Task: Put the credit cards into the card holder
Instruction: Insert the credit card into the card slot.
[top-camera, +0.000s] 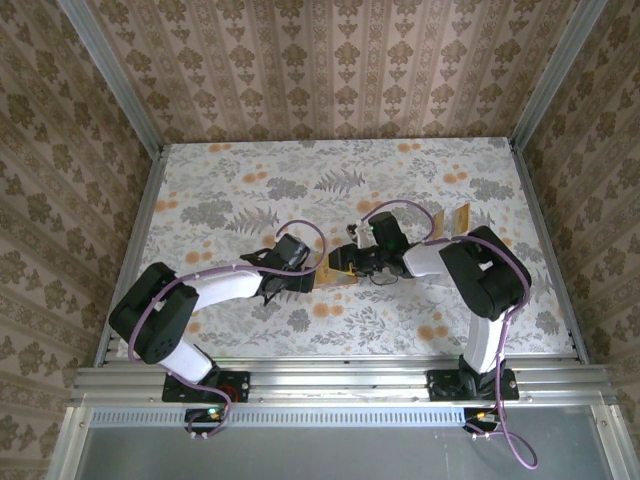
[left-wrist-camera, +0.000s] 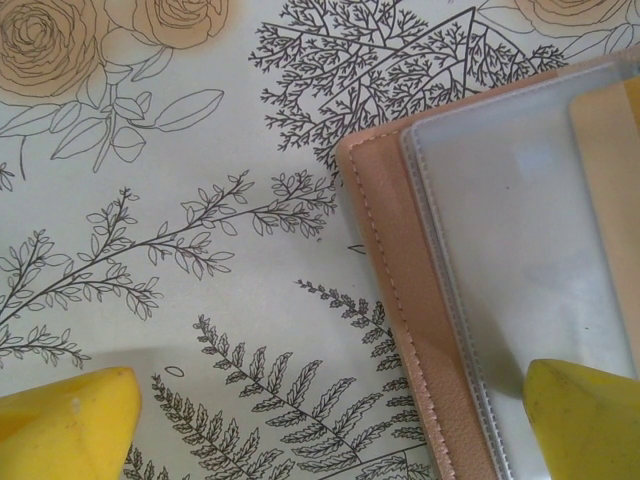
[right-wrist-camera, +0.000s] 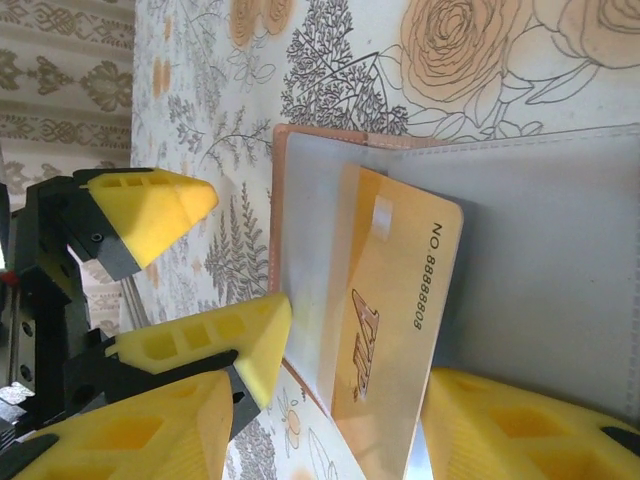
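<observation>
I am seeing the reddish-brown leather card holder (left-wrist-camera: 395, 300) lying open near the middle of the floral-patterned desk (left-wrist-camera: 200, 150). A tan-yellow rectangular credit card (right-wrist-camera: 400, 320) is sitting partway inside its clear plastic sleeve. My right end effector (right-wrist-camera: 325, 400), at the holder's 3 o'clock, is standing released, yellow fingers parted either side of the card's outer end. My left end effector (left-wrist-camera: 320, 420), at 9 o'clock, is spread wide, one finger (left-wrist-camera: 585, 420) over the sleeve. More tan cards (top-camera: 462, 215) are lying at the holder's 2 o'clock.

Floral tablecloth (top-camera: 250, 200); patterned wallpaper walls (top-camera: 330, 70); metal rail (top-camera: 340, 382) near edge.
</observation>
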